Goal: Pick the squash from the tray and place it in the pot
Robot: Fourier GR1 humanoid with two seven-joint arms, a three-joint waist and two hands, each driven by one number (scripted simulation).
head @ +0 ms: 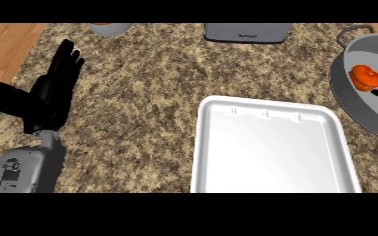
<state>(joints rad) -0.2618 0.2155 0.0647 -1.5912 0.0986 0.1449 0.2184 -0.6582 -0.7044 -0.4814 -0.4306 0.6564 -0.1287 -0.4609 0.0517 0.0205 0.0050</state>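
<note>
White tray [269, 150] on speckled granite counter [148, 80] | squash [364, 77] in pot [347, 92] | left robot hand [55, 85] spread

I see a speckled granite counter [148, 105] bearing a white tray [269, 150] at its near edge, a grey pot [351, 87] at its right edge, and, at the far edge, what may be a toaster [247, 32].

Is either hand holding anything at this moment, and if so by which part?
Nothing is held. The left hand rests open, fingers up, at the view's left; the right hand is barely in view. The squash lies in the pot; the tray holds nothing.
</note>
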